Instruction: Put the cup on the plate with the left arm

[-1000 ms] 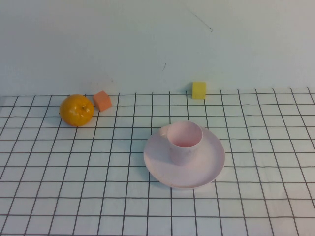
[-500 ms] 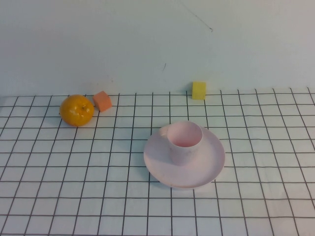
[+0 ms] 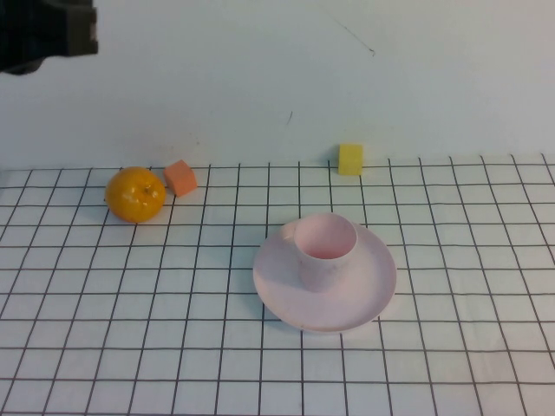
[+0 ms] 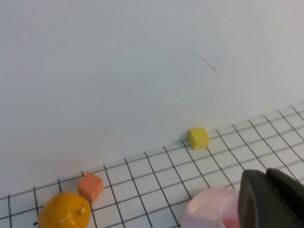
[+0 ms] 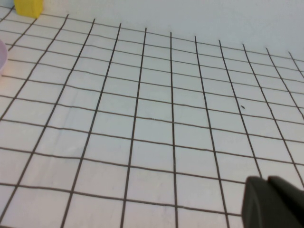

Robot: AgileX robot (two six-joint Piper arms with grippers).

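Cup (image 3: 326, 250) already stood on plate (image 3: 368, 295) mid-counter, task looked done; left gripper (image 4: 274, 198) raised at far-left corner, right gripper (image 5: 273, 202) parked, fingers clenched

High view: the left arm (image 3: 45, 35) enters at the far-left corner, cut off by the edge; its left claw lies partly outside this view. The cup (image 3: 327, 251) hides the part of the plate (image 3: 299, 303) beneath and behind it.

Left wrist view: only a dark tip of the left claw (image 4: 273, 199) shows at the edge, finger spacing indeterminate; it masks part of the cup (image 4: 209, 211), which the edge also crops. The orange fruit (image 4: 64, 216) is partly cropped.

Right wrist view: the right claw (image 5: 273, 202) shows as a dark corner fragment only; the yellow block (image 5: 28, 7) and the plate's rim (image 5: 2, 57) are cropped.
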